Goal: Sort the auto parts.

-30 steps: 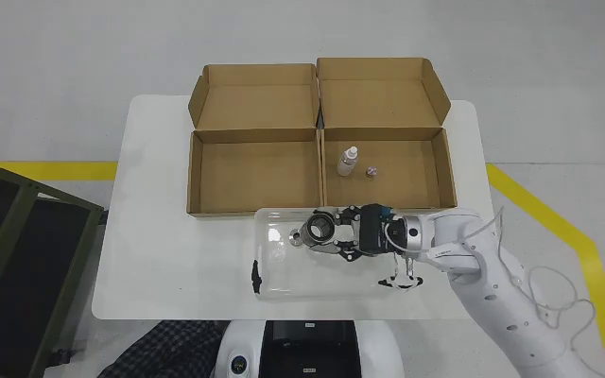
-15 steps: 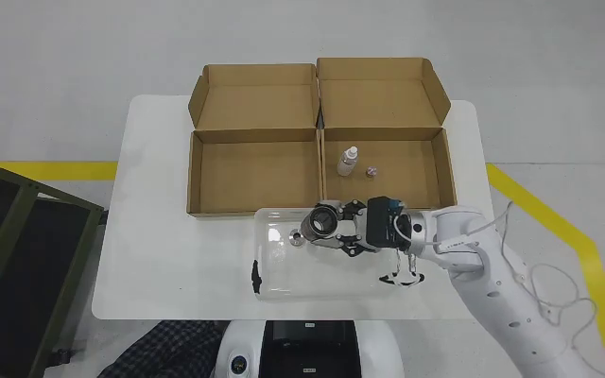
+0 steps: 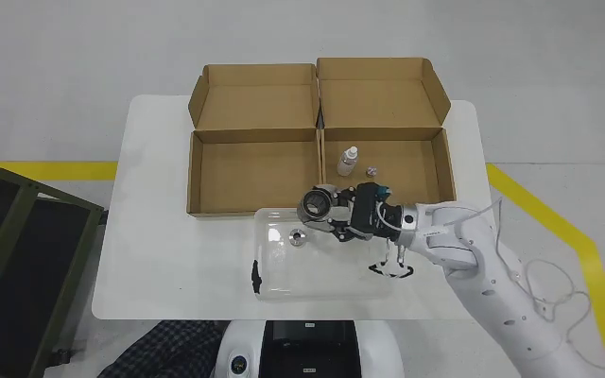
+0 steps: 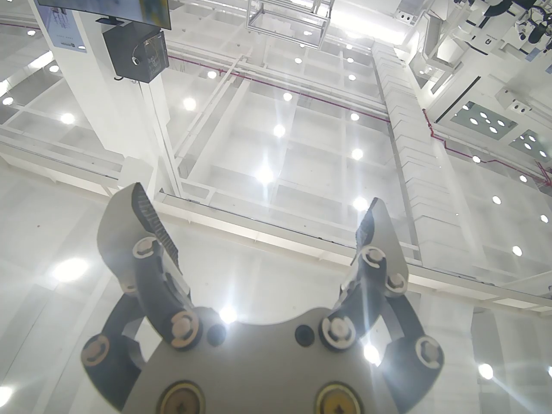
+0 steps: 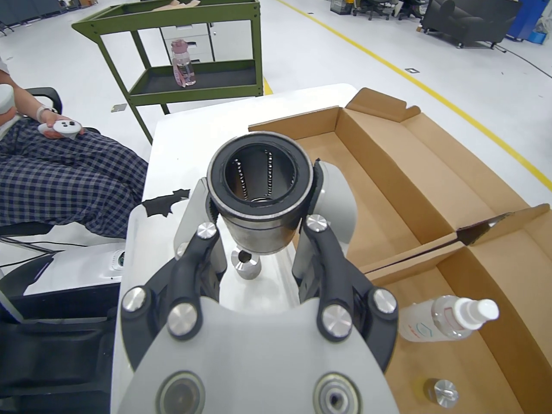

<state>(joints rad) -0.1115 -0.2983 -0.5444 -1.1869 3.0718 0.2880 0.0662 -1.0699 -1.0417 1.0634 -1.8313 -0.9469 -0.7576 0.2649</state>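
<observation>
The linear bearing (image 3: pixel 316 201), clamped firmly in the right gripper (image 3: pixel 323 210), is being carried off the clear tray (image 3: pixel 312 279) toward the left cardboard box (image 3: pixel 246 180), so a drop-off is probably approaching.

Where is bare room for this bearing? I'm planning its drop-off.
The left box is wholly bare. The right box is free beyond the spray bottle and small metal part. The right gripper, holding the bearing, crowds the far edge of the tray.
</observation>
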